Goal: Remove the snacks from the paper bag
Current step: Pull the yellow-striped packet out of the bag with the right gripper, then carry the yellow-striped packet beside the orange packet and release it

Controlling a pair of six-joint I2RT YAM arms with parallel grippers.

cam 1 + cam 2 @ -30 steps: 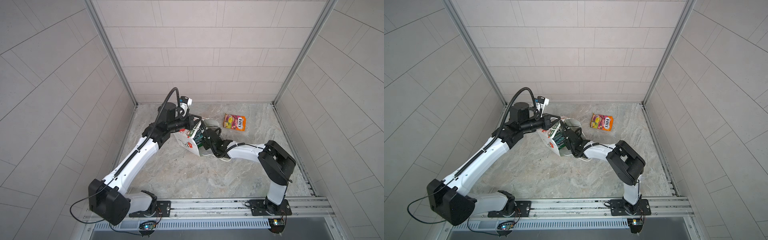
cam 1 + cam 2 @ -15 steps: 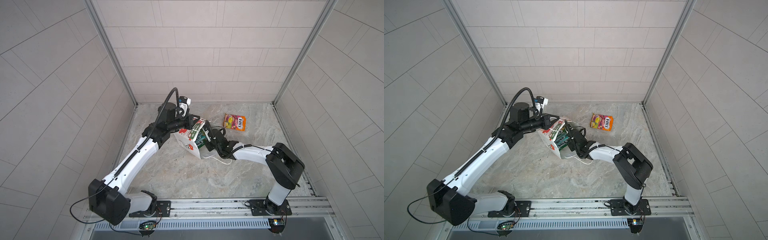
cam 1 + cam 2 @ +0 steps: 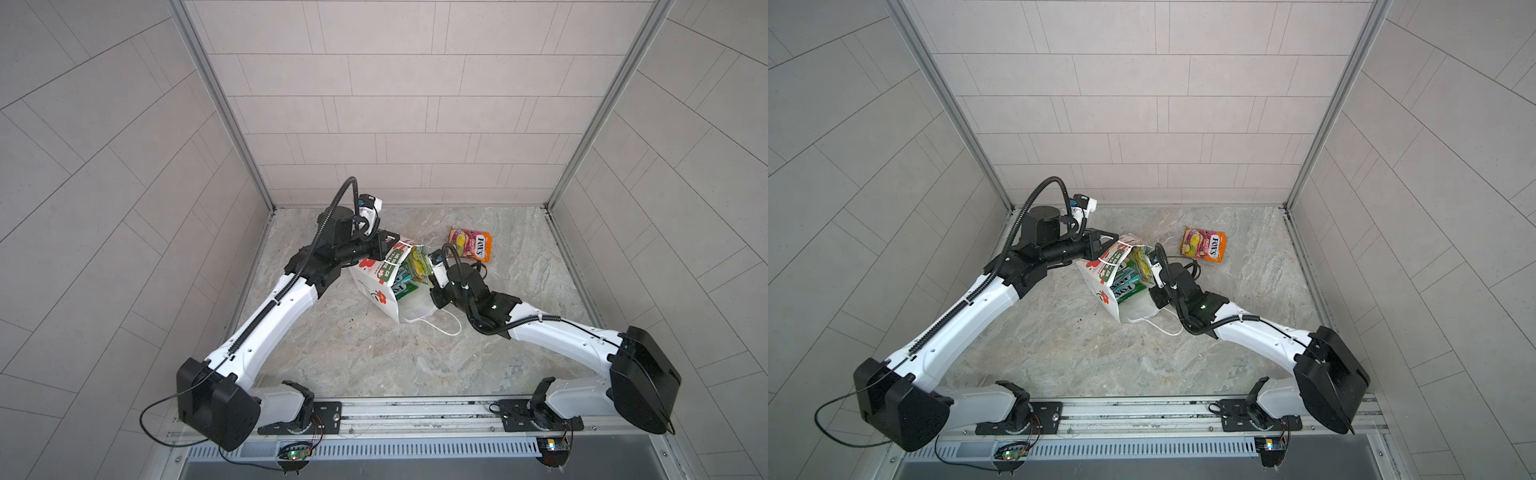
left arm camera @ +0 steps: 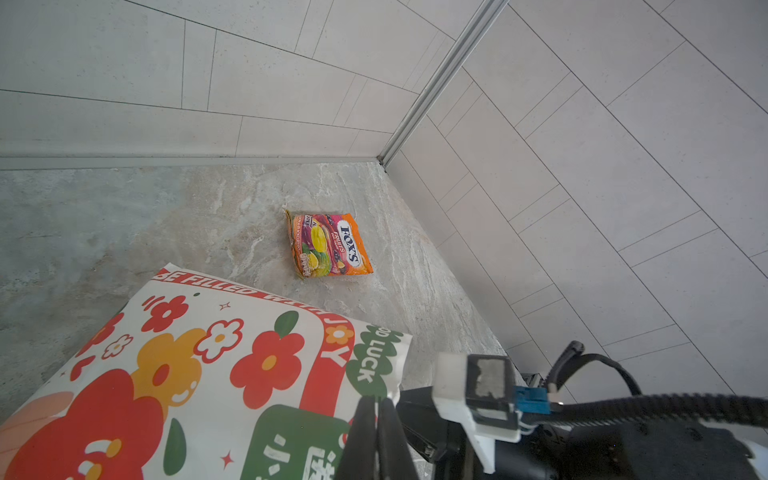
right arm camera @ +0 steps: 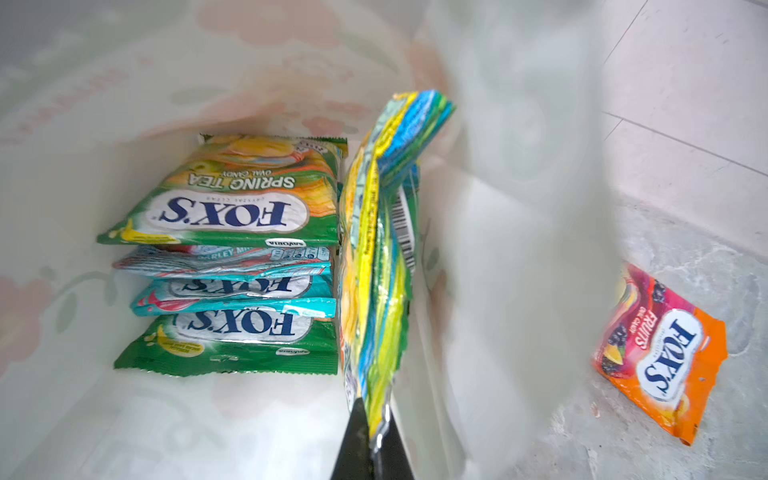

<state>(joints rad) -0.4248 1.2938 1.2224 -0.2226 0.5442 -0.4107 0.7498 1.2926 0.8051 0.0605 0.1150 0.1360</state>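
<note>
The white paper bag (image 3: 376, 286) (image 3: 1100, 286) with red flowers lies tilted on the stone floor, mouth facing right. My left gripper (image 3: 388, 243) (image 4: 376, 405) is shut on the bag's (image 4: 208, 374) upper rim. At the bag's mouth my right gripper (image 3: 428, 274) (image 5: 376, 424) is shut on the edge of a green-yellow snack packet (image 5: 374, 270) (image 3: 1140, 262) standing on edge. Green (image 5: 237, 199) and teal (image 5: 237, 291) packets lie stacked deeper inside the bag. An orange-pink packet (image 3: 470, 244) (image 3: 1204, 245) (image 4: 328, 245) (image 5: 660, 357) lies flat on the floor, right of the bag.
Tiled walls close in the floor at the back and both sides. A white cord handle (image 3: 446, 328) trails on the floor by the bag's mouth. A metal rail (image 3: 415, 415) with both arm bases runs along the front edge.
My right gripper has closed on the green-yellow packet and drawn back to the right, out of the bag's depth. The bag has shifted a little. The left gripper keeps its hold.
</note>
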